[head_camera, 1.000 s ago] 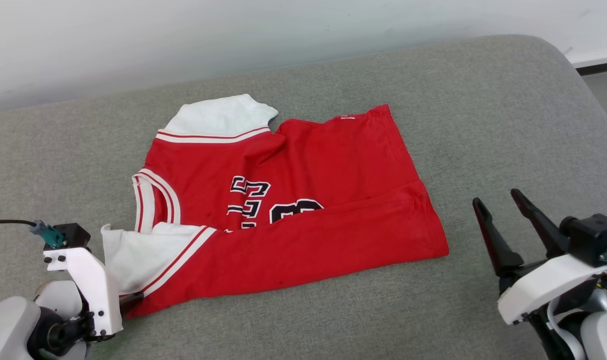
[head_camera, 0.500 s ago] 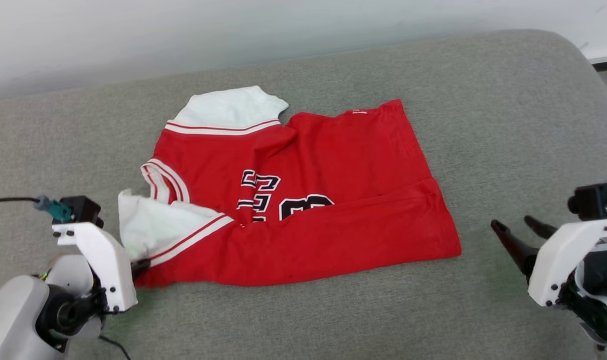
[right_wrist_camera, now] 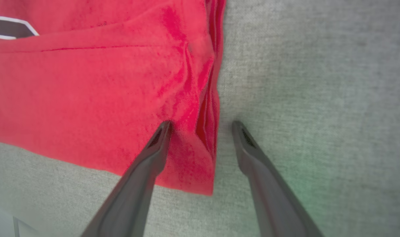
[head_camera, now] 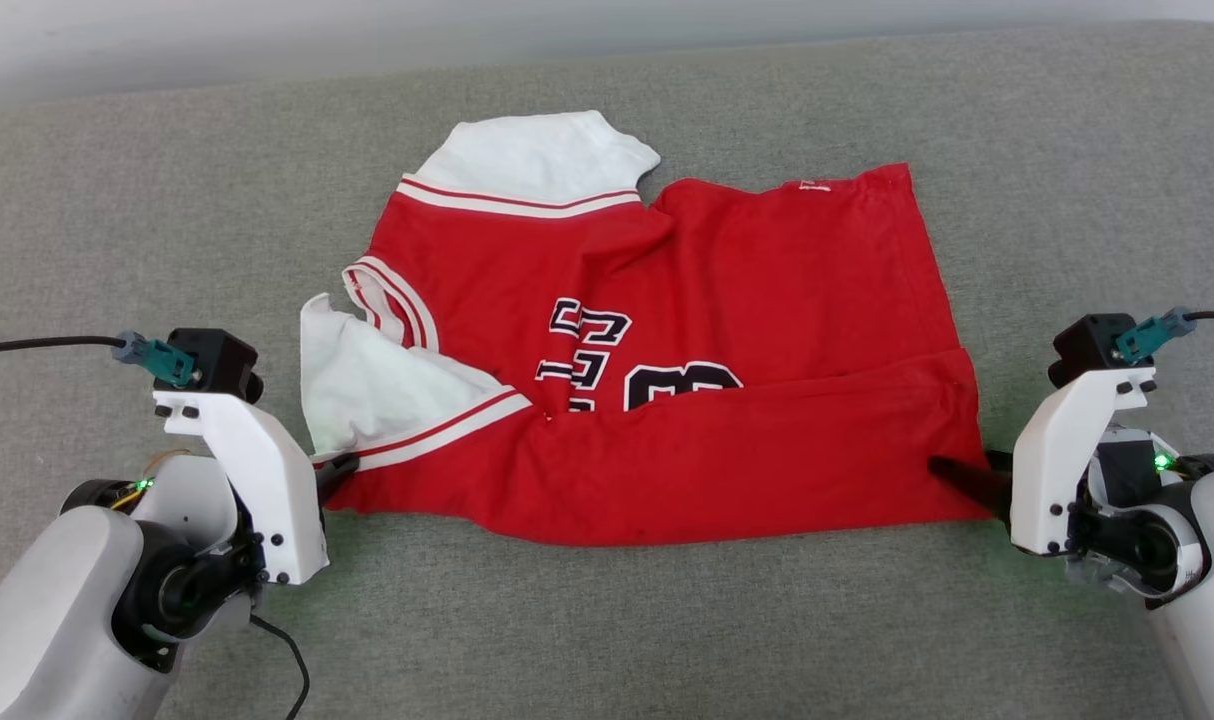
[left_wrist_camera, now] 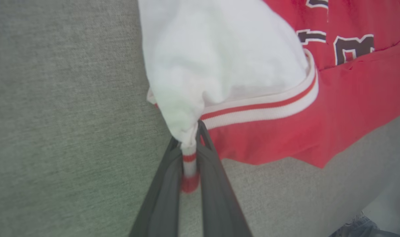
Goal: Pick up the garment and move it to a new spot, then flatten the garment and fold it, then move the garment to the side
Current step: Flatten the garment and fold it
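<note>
Red jersey T-shirt (head_camera: pixel 767 300) lies on a grey cushion (head_camera: pixel 607 620), its near side folded over the black number (head_camera: pixel 682 385). At its near left corner my left gripper (left_wrist_camera: pixel 188 138) is clamped on the striped cuff (left_wrist_camera: pixel 189 159) of the white sleeve (left_wrist_camera: pixel 219 49). At its near right corner my right gripper (right_wrist_camera: pixel 201 122) stands wide, one finger (right_wrist_camera: pixel 154 148) on the red cloth, the other on the cushion just beside the hem. Its second white sleeve (head_camera: pixel 537 155) lies at the far edge.
</note>
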